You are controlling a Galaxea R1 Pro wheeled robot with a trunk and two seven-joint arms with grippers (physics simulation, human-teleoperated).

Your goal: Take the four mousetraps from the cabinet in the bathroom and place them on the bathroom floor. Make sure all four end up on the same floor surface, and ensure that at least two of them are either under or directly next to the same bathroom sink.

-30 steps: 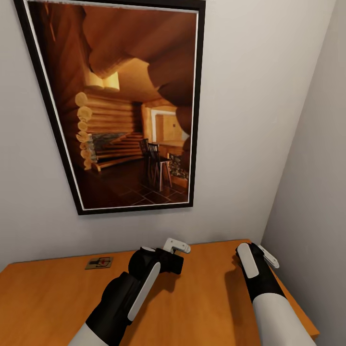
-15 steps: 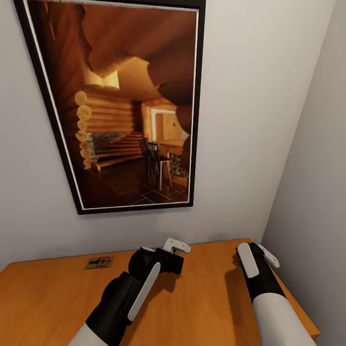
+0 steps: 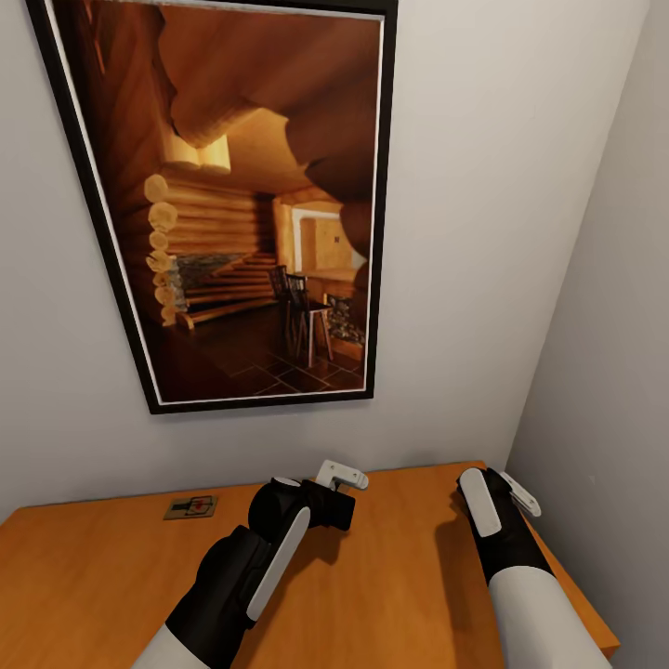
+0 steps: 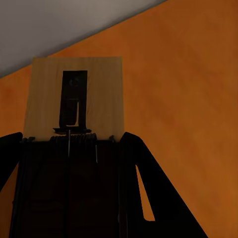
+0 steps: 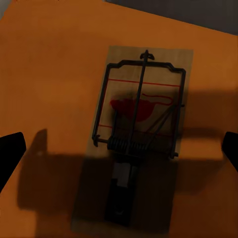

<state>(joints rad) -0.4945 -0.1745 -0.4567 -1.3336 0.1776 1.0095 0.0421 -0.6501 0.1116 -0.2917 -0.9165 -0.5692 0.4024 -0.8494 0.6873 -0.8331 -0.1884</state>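
A tan-wood mousetrap lies on the cabinet top near the wall, left of my arms. My left gripper hovers over the middle of the orange top. In the left wrist view its dark fingers press both long edges of a second mousetrap, so the left gripper is shut on it. My right gripper hangs over the cabinet's right end. A third mousetrap, red spot up, lies flat under the open right gripper, whose fingertips stand wide on either side of it.
A large black-framed picture of a log cabin room hangs on the grey wall behind the cabinet. A side wall closes in right beside my right arm. The cabinet's right edge is close to that wall.
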